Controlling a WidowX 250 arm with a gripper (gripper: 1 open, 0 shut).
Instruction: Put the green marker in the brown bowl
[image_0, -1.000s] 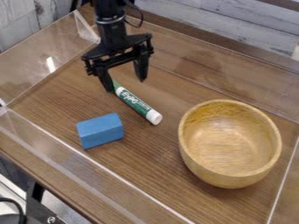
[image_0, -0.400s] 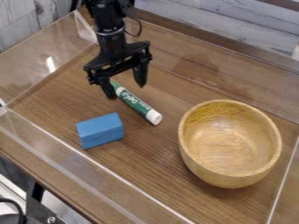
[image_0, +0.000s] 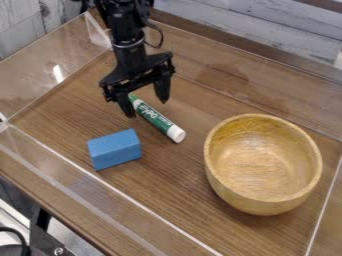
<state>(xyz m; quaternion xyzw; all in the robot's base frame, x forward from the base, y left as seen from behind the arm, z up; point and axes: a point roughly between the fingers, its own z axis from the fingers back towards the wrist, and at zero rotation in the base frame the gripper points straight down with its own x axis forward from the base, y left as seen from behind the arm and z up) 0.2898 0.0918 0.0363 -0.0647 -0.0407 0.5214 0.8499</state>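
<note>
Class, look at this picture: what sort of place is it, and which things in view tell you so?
Probably a robot test bench, not a home. A wooden table is fenced by clear plastic walls, and a black gripper hangs open over a green marker, near a blue block and brown bowl.

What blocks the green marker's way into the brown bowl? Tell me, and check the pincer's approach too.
Nothing visible does. The open pincer hangs directly over the far end of the white-barrelled, green-capped marker, with nothing between them. The large round wooden bowl sits to the marker's right across bare table; the blue rectangular block lies off that path.
</note>
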